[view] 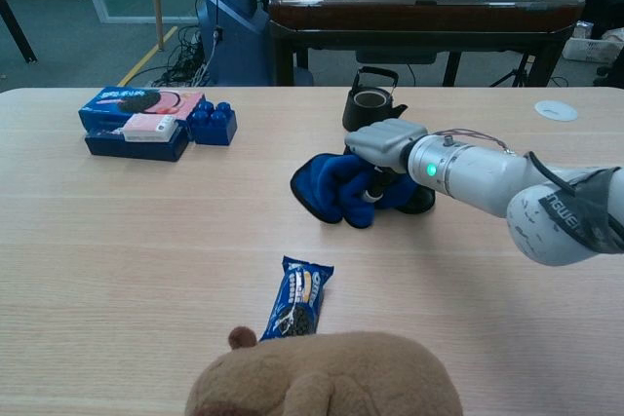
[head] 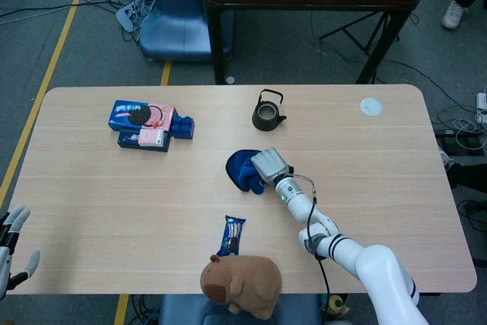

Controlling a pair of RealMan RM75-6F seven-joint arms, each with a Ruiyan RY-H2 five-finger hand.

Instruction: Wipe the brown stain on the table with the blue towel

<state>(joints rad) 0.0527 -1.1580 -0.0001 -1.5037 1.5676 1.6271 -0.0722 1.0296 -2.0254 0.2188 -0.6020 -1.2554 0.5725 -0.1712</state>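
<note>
The blue towel (head: 239, 169) (view: 331, 190) lies bunched in the middle of the table, just in front of the teapot. My right hand (head: 271, 165) (view: 385, 147) rests on top of its right part, fingers curled down into the cloth and gripping it. No brown stain shows on the wood around the towel in either view. My left hand (head: 11, 253) hangs at the table's near left corner, fingers apart and holding nothing; the chest view does not show it.
A dark teapot (head: 268, 112) (view: 369, 104) stands just behind the towel. Cookie boxes (head: 141, 123) (view: 136, 119) and a blue brick (head: 183, 127) sit at the back left. A cookie pack (head: 232, 235) (view: 297, 297) and a brown plush (head: 242, 283) lie near the front edge. A white disc (head: 370, 106) lies back right.
</note>
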